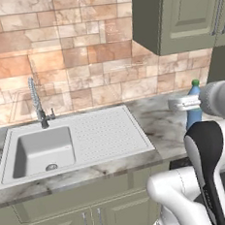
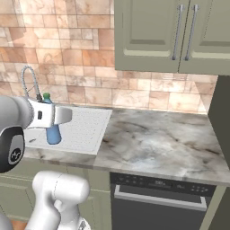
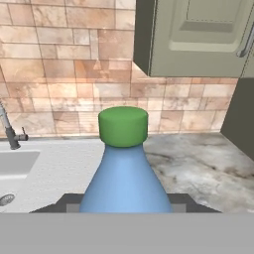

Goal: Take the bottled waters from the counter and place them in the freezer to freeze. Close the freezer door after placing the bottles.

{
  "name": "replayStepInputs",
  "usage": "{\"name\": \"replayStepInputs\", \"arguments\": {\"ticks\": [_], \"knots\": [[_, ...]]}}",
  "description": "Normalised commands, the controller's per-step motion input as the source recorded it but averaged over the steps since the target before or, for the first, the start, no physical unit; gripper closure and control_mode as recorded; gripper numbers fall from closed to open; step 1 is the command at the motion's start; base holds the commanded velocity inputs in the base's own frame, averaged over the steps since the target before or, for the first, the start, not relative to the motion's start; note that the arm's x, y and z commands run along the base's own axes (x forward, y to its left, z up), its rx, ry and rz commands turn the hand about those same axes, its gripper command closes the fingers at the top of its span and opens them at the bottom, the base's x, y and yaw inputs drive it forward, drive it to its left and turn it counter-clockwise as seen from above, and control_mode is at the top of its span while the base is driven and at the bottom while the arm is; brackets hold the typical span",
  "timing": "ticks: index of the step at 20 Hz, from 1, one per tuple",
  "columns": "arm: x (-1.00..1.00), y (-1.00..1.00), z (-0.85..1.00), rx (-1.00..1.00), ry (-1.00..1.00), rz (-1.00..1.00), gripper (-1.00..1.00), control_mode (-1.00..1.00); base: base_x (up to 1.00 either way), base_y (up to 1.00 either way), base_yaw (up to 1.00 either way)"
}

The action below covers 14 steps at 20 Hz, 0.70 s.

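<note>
My gripper [image 3: 124, 204] is shut on a translucent blue water bottle [image 3: 124, 181] with a green cap [image 3: 123, 126]. The bottle stands upright between the fingers. In the left base view the gripper [image 1: 187, 103] holds this bottle [image 1: 195, 118] over the marbled counter [image 1: 162, 124], right of the drainboard. From the right base view the gripper [image 2: 56, 116] and the bottle [image 2: 53, 134] appear in front of the drainboard. The bottle's base is in view below the gripper, but I cannot tell whether it touches the counter [image 2: 157, 139]. The freezer and its door are out of view.
A white sink [image 1: 42, 150] with a spring faucet [image 1: 37, 104] lies to the left, its drainboard [image 1: 109, 132] beside it. Green wall cabinets [image 2: 170, 36] hang above the counter. A black-fronted dishwasher [image 2: 157, 202] sits below the counter. A dark tall panel [image 2: 221, 121] bounds the right end.
</note>
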Motion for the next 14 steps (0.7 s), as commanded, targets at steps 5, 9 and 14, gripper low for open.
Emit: {"name": "replayStepInputs", "arguments": {"ticks": [5,9,14], "knots": [[0.0,0.0,0.0,0.0,0.0,0.0,1.0,-1.0,0.0,0.0,0.0],[0.0,0.0,0.0,0.0,0.0,0.0,1.0,-1.0,0.0,0.0,0.0],[-0.02,0.0,0.0,0.0,0.0,0.0,1.0,-1.0,0.0,0.0,0.0]]}}
